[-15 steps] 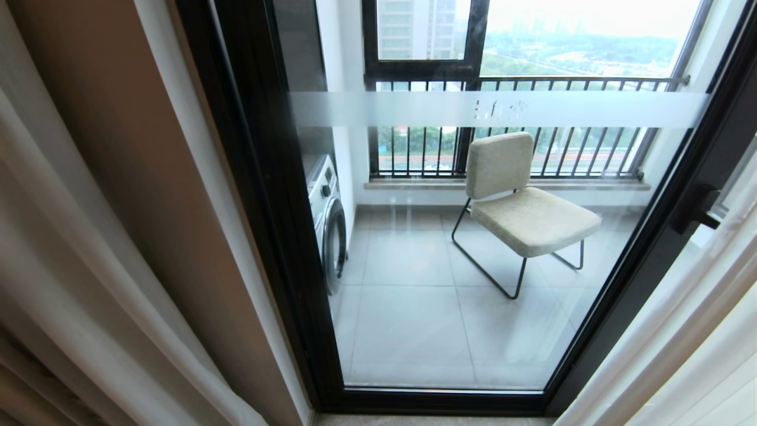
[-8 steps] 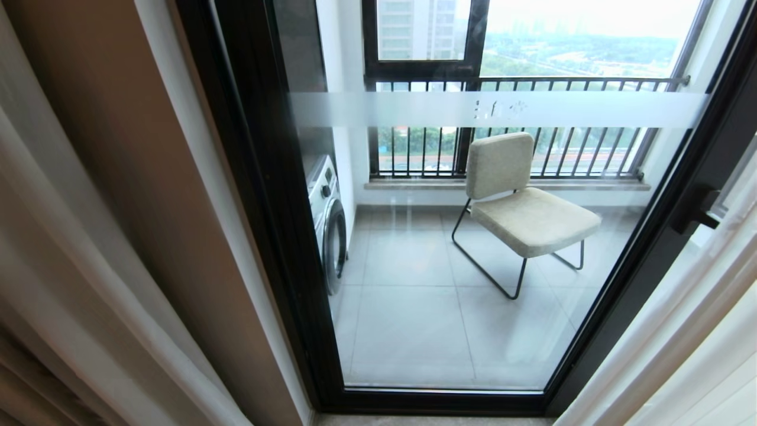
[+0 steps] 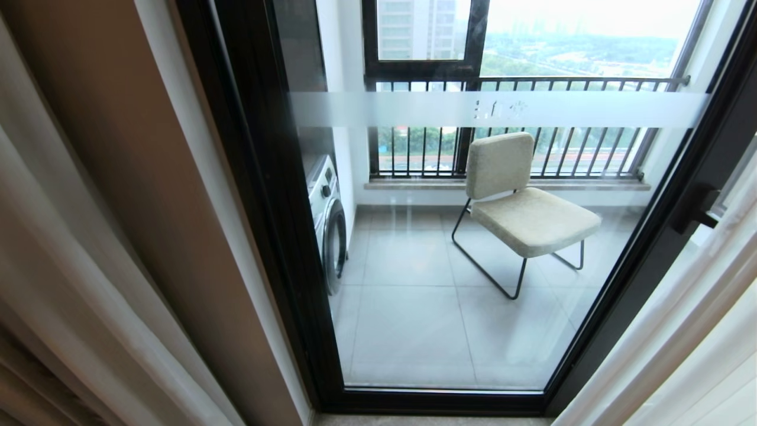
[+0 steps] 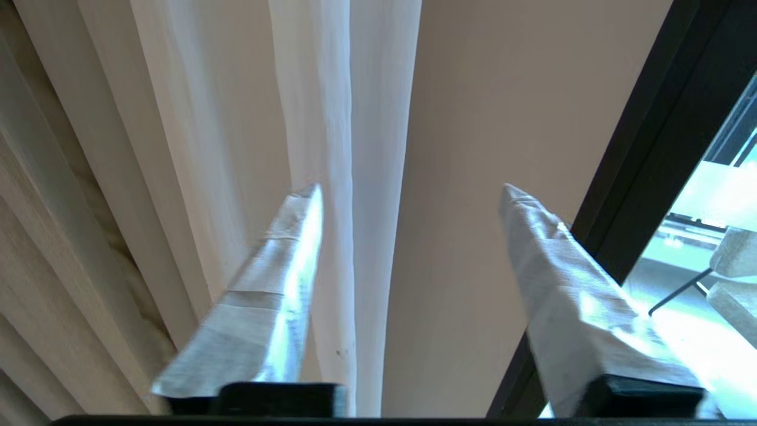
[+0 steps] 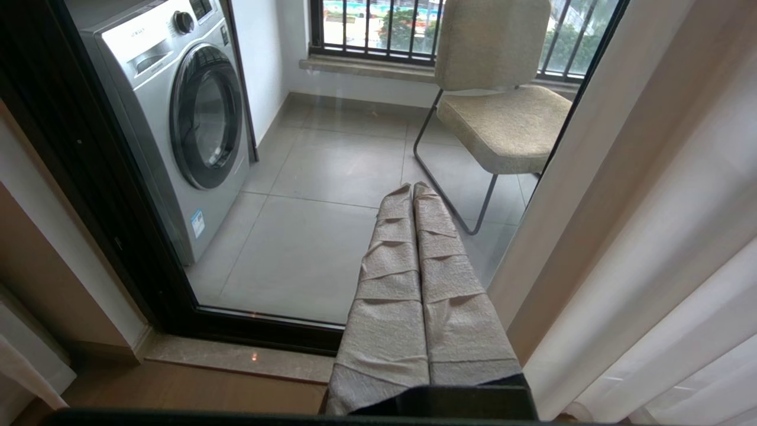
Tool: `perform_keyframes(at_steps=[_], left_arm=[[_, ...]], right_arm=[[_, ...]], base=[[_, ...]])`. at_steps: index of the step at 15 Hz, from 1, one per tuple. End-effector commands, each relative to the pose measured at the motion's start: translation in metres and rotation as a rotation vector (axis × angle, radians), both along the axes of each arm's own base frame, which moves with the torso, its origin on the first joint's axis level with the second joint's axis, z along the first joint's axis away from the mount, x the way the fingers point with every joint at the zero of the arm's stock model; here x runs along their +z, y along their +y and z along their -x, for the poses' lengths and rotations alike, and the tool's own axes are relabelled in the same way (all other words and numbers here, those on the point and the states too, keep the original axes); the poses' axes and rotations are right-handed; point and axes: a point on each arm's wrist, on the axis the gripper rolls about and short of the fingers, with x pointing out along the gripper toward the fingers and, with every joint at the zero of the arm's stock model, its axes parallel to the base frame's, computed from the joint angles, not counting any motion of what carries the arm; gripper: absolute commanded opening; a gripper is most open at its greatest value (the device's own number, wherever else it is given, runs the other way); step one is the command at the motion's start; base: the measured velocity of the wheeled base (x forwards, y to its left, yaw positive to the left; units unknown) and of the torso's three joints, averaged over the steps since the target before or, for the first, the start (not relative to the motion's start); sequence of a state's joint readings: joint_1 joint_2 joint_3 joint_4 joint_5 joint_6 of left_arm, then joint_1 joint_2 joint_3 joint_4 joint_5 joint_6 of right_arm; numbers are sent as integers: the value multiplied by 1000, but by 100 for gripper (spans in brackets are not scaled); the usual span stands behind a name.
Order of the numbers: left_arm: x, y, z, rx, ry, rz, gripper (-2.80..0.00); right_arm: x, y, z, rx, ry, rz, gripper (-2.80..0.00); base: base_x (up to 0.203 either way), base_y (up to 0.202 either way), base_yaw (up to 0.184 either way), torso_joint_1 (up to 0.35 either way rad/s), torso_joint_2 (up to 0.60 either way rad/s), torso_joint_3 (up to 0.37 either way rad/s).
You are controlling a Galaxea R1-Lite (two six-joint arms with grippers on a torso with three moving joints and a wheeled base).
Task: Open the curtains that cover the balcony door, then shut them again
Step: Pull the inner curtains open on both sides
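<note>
The balcony door [image 3: 260, 207] stands uncovered, with a frosted band [image 3: 497, 109] and a dark handle [image 3: 695, 207]. The curtains are drawn to both sides: a white sheer [image 3: 71, 248] and beige folds [image 3: 18, 384] on the left, another sheer [image 3: 680, 343] on the right. Neither gripper shows in the head view. In the left wrist view my left gripper [image 4: 411, 189] is open, and a fold of sheer curtain [image 4: 337, 118] hangs between its jaws beside one finger [image 4: 278, 284]; thick beige pleats [image 4: 35, 236] lie further out. My right gripper [image 5: 413, 186] is shut and empty, pointing at the door glass low down.
Behind the glass stand a washing machine [image 3: 325, 219] and a beige chair [image 3: 520, 207] on grey tiles, with a barred railing [image 3: 502, 154] beyond. A tan wall strip [image 3: 136, 177] lies between the left curtain and the door frame. A stone sill [image 5: 236, 358] runs along the door's foot.
In the head view the left sheer's edge has drifted a little further left, baring slightly more wall. The door and the balcony look the same.
</note>
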State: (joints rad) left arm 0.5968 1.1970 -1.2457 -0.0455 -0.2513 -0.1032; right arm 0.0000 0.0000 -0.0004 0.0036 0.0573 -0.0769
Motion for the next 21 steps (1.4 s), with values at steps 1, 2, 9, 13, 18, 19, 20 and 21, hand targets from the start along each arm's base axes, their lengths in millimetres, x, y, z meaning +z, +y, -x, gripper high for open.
perform_keyframes(at_steps=[1,2,9,13,18,19,20,21], left_arm=[[-1,-3,3,-12,-3,0,-280],[-2,-5,4,-16,-1,2,-280],[-41,-14,19,-18,80,60,-280],[-50,-16,18,-33,100,82,-280],[-62,-55,1,-321,187,110,-280],[-67,-69,-1,-405,223,123,-280],[-72,-81,-2,-468,258,135,-280],[-81,-92,-2,-506,302,144,-280]], right_arm=[[0,0,0,1,0,1,-280],[0,0,0,1,1,1,-280],[0,0,0,1,0,1,-280],[0,0,0,1,0,1,-280],[0,0,0,1,0,1,-280],[0,0,0,1,-1,1,-280],[0,0,0,1,1,1,-280],[0,0,0,1,0,1,-280]], base=[[0,0,0,0,0,0],[0,0,0,0,0,0],[0,0,0,0,0,0],[0,0,0,0,0,0],[0,0,0,0,0,0],[0,0,0,0,0,0],[0,0,0,0,0,0],[0,0,0,0,0,0]])
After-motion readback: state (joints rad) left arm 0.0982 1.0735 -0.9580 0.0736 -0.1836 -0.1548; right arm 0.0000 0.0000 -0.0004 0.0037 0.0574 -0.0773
